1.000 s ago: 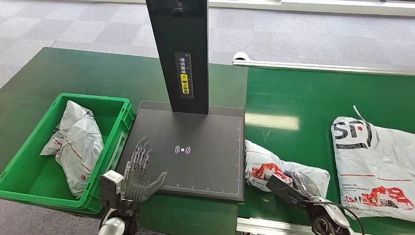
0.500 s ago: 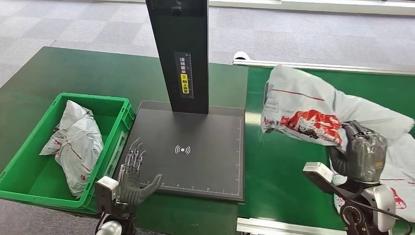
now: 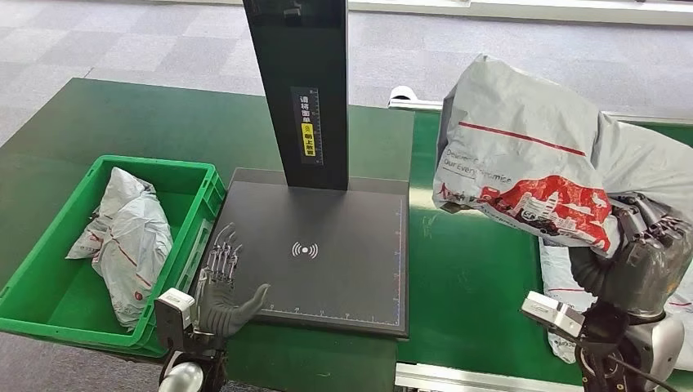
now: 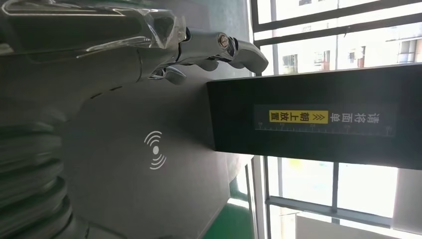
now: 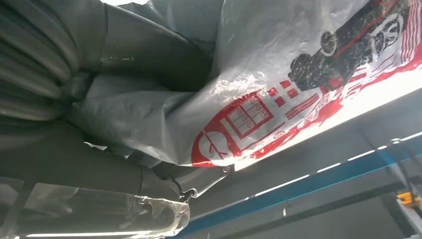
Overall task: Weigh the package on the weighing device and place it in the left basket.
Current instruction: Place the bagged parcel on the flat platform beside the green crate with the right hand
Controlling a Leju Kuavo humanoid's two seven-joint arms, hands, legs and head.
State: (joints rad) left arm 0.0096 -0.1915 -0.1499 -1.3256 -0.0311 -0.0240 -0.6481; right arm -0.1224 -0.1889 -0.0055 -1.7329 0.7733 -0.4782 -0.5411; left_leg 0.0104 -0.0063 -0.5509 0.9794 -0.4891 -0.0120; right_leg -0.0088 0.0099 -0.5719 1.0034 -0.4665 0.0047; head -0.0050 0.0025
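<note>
A green plastic basket (image 3: 49, 282) at the left of the green counter (image 3: 122, 122) holds two crumpled white mailers (image 3: 131, 237), apparently sorted. Just right of it, the robot's left hand (image 3: 222, 287) hovers empty above the near-left corner of the flat black weighing platform (image 3: 343, 237), fingers spread, likely waiting to receive. A tall black column with a yellow label (image 3: 306, 90) rises from the platform's far edge. At right, the right hand (image 3: 641, 253) grips a grey plastic courier package with red print (image 3: 523, 155), held aloft above the counter, seemingly bound for the platform. Another white mailer (image 3: 564, 269) lies beneath it.
</note>
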